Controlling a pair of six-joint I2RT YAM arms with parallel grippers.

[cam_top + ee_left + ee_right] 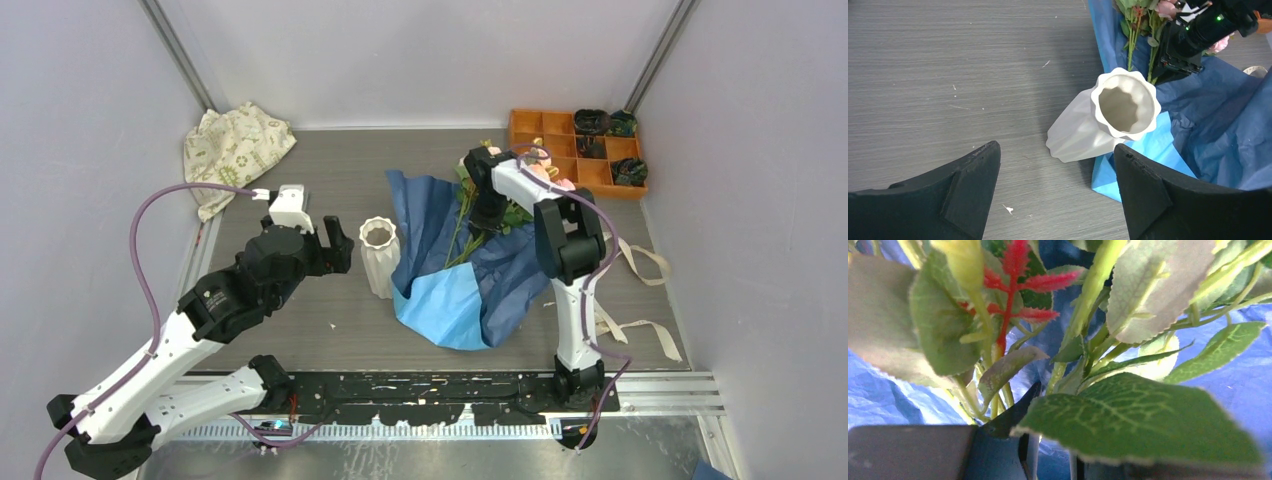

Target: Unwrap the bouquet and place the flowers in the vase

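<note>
Hovering left gripper (338, 245), jaws apart, near vase (379, 258) at paper (450, 300) edge | right gripper (483, 228) among flowers (463, 205), grip unclear

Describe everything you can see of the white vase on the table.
The vase is small, white and matt, ceramic by its look, with vertical ribbed facets and a wavy round mouth. It is empty inside. It stands upright on the grey table, between the two arms. The blue wrapping paper reaches its foot on the right. The open left gripper hovers close on its other side, not touching it.
</note>
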